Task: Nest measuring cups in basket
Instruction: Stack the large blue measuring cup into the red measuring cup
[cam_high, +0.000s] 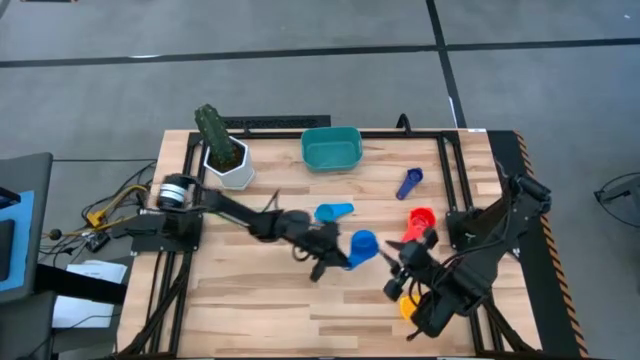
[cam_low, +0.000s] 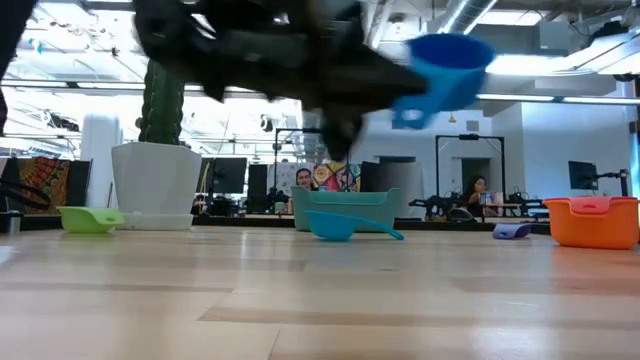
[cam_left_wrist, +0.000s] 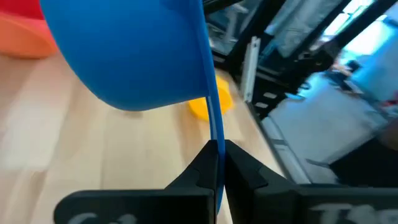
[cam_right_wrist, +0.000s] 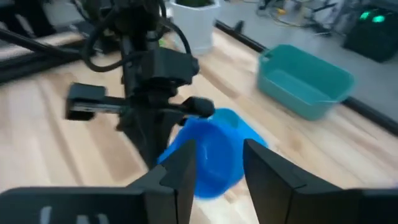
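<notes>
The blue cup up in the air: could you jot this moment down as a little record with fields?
Held cup: blue cup, lifted off the table
Holder: left gripper, jaws shut on the cup's flat handle
Other arm: right gripper, jaws open, facing the blue cup
Basket: teal basket at the far edge, nothing visible inside
Cups on table: light blue cup, dark blue cup, red cup, yellow cup, green cup
</notes>
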